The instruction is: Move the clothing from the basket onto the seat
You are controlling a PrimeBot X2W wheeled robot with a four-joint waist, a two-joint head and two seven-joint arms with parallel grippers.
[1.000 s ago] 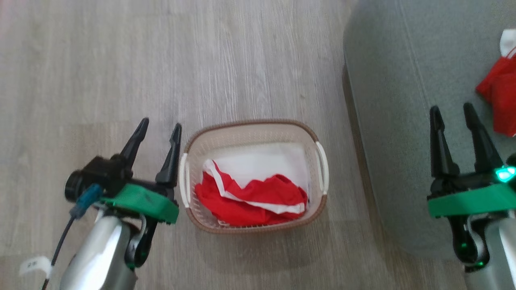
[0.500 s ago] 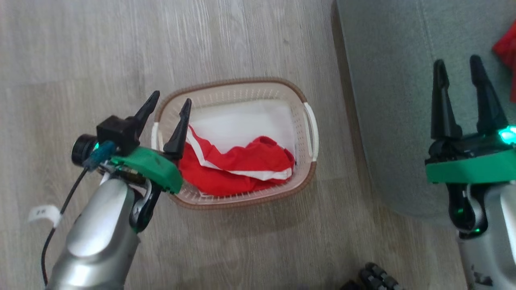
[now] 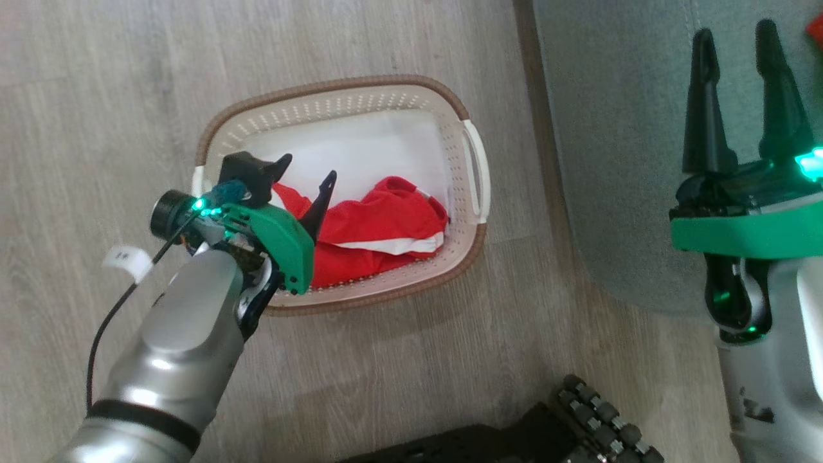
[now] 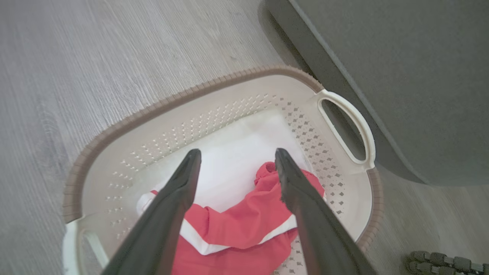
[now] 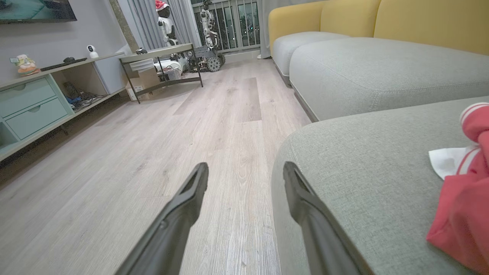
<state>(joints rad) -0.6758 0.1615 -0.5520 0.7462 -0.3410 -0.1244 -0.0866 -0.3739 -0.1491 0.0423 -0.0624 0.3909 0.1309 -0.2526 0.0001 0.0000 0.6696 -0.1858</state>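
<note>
Here, left end effector point(image 3: 309, 166) gapes over the clothing point(image 3: 379, 222) in the basket point(image 3: 360, 103); right end effector point(image 3: 734, 29) gapes too

I can't see the left end of the red shiny garment point(image 3: 379, 225) in the cream perforated plastic basket point(image 3: 334, 106): my left end effector point(image 3: 309, 166) covers it. Right of the basket, a second red fabric piece point(image 3: 817, 24) is cut by the frame edge.

The head view looks steeply down from high above the floor point(image 3: 128, 77), basket point(image 3: 334, 106) and seat point(image 3: 617, 161) edge; the left wrist view peers along the left fingers point(image 4: 172, 206), close, into that same basket; the right wrist view, low, faces level along the right fingers point(image 5: 187, 202) across floor and seat.
</note>
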